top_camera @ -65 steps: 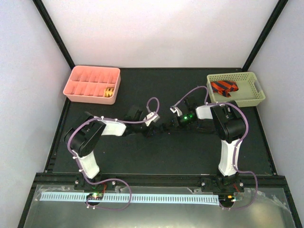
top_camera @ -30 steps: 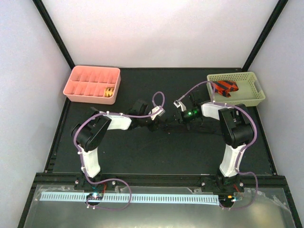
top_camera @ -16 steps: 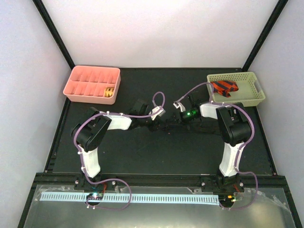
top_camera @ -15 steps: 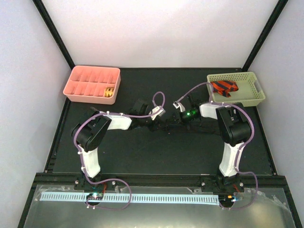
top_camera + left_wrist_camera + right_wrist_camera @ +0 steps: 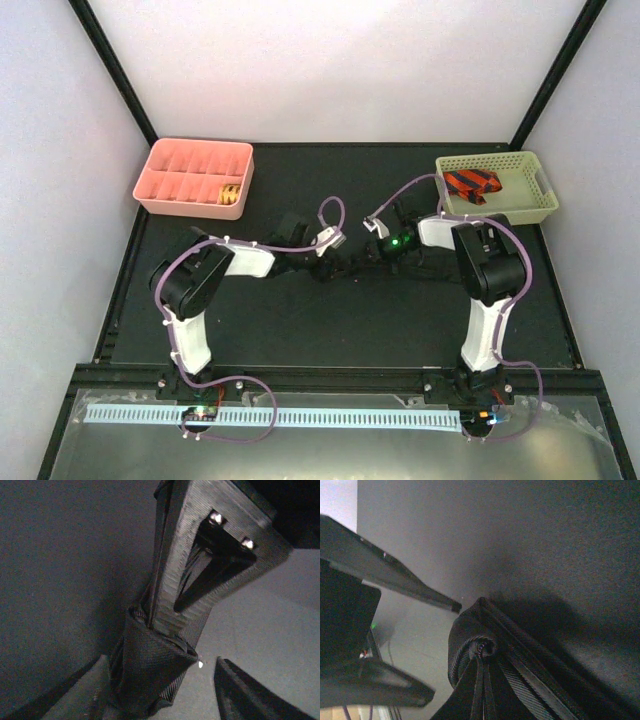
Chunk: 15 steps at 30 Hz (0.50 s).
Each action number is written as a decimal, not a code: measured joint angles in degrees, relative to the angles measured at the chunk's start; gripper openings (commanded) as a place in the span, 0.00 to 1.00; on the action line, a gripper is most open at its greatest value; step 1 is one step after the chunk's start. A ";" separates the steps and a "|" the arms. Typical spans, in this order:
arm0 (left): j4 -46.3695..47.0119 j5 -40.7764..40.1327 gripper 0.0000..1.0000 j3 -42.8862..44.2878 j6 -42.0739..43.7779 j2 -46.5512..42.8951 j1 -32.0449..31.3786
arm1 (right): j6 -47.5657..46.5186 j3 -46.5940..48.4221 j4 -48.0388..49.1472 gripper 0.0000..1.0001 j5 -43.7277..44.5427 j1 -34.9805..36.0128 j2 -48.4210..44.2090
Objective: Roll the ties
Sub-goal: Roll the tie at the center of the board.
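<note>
the black tie (image 5: 150, 675), a soft, light coil mid-way across the table (image 5: 300, 320), is pinched at its core by the closed right gripper (image 5: 167, 630), with the left gripper (image 5: 161, 662) spread around it; it will likely unwind, so grip across the coil's flanks.

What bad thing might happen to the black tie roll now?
1. Only the right tool pinches the black tie. The left tool is open on either side of it, so the coil may spring loose.
2. The right tool's tips seem to sit in the coil's folds. If it pulls away, it might drag the middle out and undo the roll.
</note>
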 measured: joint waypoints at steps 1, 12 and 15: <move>1.40 0.28 0.70 -1.33 0.15 -0.28 0.20 | -0.42 0.20 -0.24 0.02 0.22 -0.02 0.26; 14.38 2.64 0.72 -10.25 5.86 -1.66 1.97 | -3.34 0.85 -2.36 0.02 1.31 -0.02 2.36; 16.96 3.54 0.70 -10.43 8.07 0.00 1.81 | -3.67 1.31 -2.80 0.01 1.36 -0.02 2.73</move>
